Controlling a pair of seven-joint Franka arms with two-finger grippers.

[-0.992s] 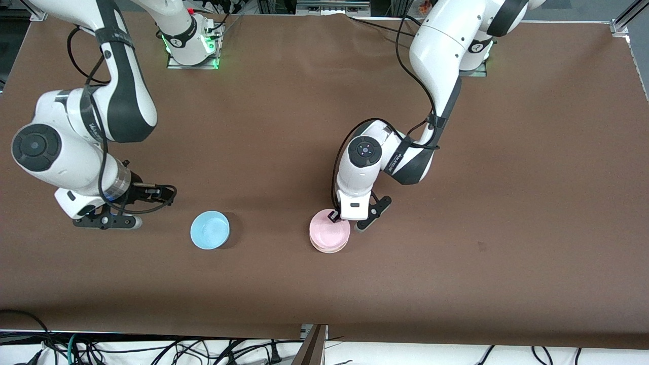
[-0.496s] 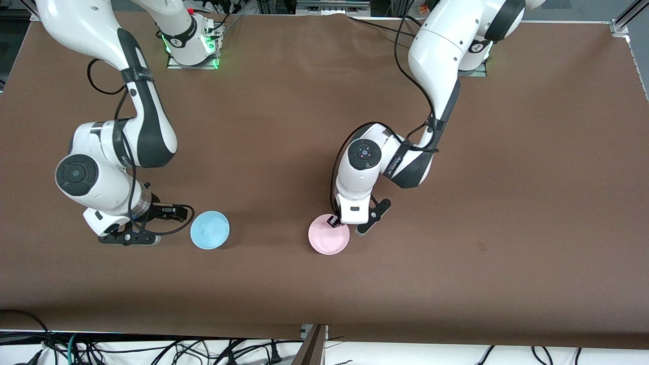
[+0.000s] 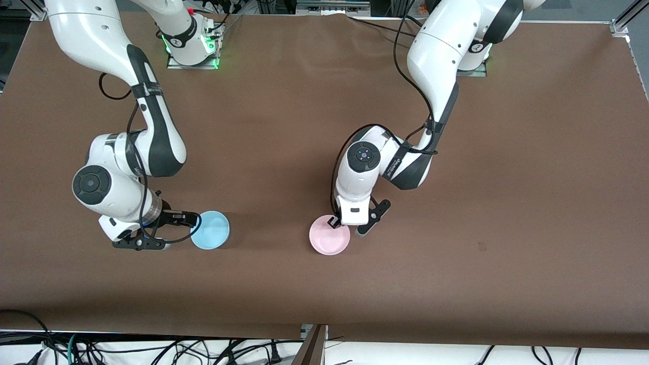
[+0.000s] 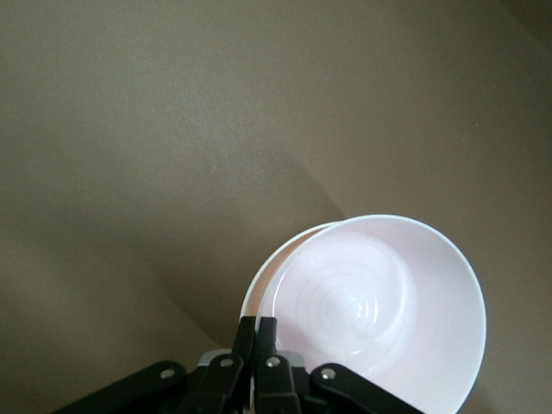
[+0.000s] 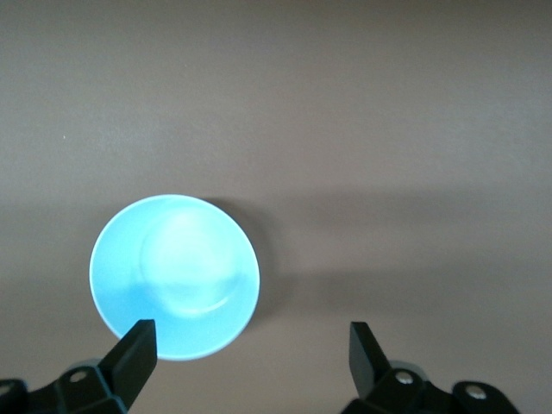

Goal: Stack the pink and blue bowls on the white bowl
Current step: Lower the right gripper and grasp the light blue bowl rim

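Two steps run at once, as we read it. We see the left gripper (image 3: 338, 221) clamped on the rim of the pale pink round plastic bowl (image 3: 329, 241), which sits nested on the plain white plastic bowl (image 4: 263, 289); only the white rim shows beneath. Next it needs to let go and lift clear. Well apart from the pink bowl, toward the right arm's end of the brown desk (image 3: 507, 203), lies the light sky blue plastic bowl (image 3: 210, 230); the right gripper (image 5: 250, 349) hovers at its edge, jaws wide, empty. We find no readable writing.

The pale pink round plastic bowl (image 3: 329, 241) sits in the white bowl; the light blue round plastic bowl (image 3: 210, 230) lies toward the right arm's end
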